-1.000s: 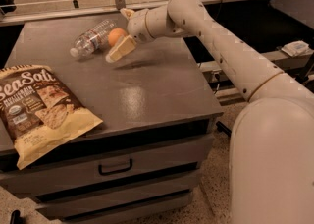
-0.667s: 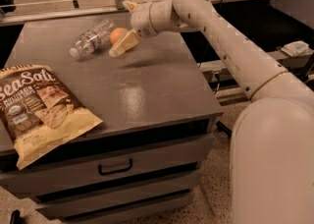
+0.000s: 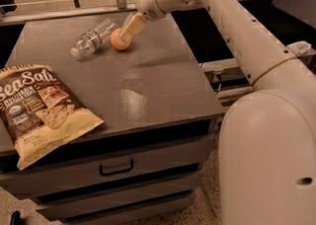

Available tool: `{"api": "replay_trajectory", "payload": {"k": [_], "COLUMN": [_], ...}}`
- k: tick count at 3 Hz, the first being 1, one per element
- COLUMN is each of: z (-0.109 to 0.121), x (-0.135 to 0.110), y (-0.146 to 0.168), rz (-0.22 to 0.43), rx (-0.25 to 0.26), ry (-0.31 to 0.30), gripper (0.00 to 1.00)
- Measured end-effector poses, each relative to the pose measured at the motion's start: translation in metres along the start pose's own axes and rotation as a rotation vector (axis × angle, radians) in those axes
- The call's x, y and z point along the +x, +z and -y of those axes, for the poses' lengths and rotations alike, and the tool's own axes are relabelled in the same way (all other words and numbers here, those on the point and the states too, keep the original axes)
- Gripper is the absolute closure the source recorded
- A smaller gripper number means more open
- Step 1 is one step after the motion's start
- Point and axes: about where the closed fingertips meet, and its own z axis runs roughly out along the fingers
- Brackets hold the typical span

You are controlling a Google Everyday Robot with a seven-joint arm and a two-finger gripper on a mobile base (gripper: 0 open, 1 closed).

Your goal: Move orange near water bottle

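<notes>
Inspection of the tabletop [image 3: 163, 86]: the surface is grey and flat and sits over a cabinet of drawers [image 3: 123, 169], the upper one fitted with a dark handle [image 3: 116, 168]. The orange [image 3: 117, 41] is in the far part of the tabletop, left of centre and just right of the bottle [image 3: 94, 38]. Contact between the two cannot be confirmed. The bottle lies on its side, clear and ribbed, with its white cap pointing to the near left and its base toward the far right. The end effector [image 3: 127, 30] is raised well above the tabletop at a slant, and its tan tip overlaps the fruit in the view. The end effector is open and is not clamped on the orange. The orange rests on the surface. The white arm [image 3: 232, 26] runs from the bulky base [image 3: 271, 160] at the near right, up and across to the far centre. A bag [image 3: 39, 110] of chips, tan and brown with "Sea Salt" lettering, lies flat at the near left corner, well apart from the orange and the bottle, with its lower end overhanging the near edge.
</notes>
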Motion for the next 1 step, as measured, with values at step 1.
{"api": "replay_trajectory", "payload": {"k": [1], "z": [-0.0014], "x": [0.0051], "y": [0.0021], "rz": [-0.016], "rx": [-0.011], "ry": [0.009], "gripper": [0.0]}}
